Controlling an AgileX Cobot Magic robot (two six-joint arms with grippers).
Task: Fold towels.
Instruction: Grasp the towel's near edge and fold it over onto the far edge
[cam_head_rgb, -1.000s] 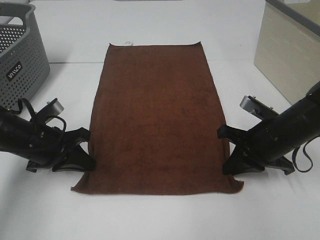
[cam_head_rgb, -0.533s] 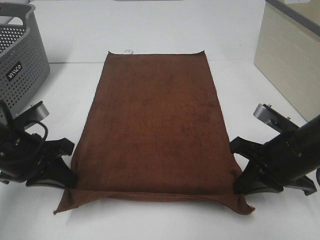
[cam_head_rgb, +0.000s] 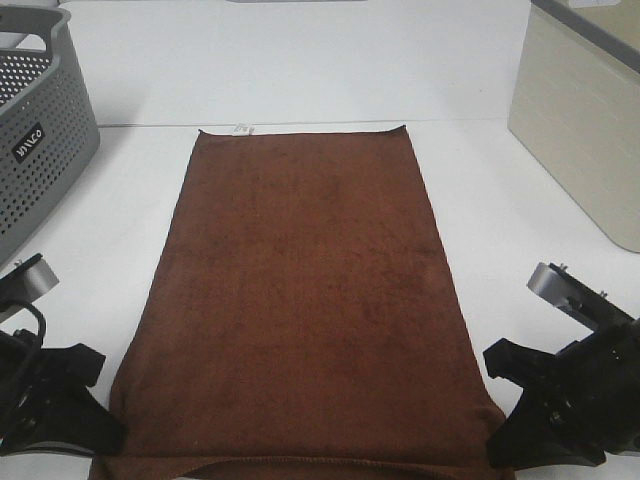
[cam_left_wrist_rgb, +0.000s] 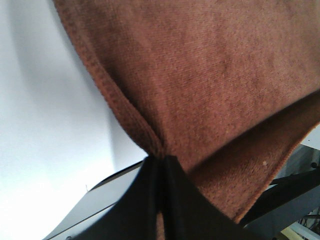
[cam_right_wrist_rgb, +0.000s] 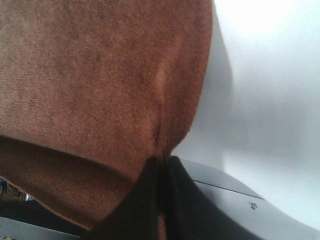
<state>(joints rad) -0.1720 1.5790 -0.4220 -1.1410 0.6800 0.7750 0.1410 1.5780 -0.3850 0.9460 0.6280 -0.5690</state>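
Two grasp points are seen in the exterior high view: the left end effector (cam_head_rgb: 108, 440) and the right end effector (cam_head_rgb: 497, 440) are placed at the two near corners of the towel (cam_head_rgb: 310, 300). The towel is spread on the table (cam_head_rgb: 300, 70). Its long axis runs straight away from both end effectors to the far edge, which is marked by a white tag (cam_head_rgb: 241, 129). Neither arm is nearer. A fold of near edge onto far edge is judged to require equal travel along that axis.

In the left wrist view, the jaws are pressed together on the hem (cam_left_wrist_rgb: 107, 95), a detail cropped in the exterior view.

In the right wrist view, the same pinch on cloth is shown. The far edge is not seen.
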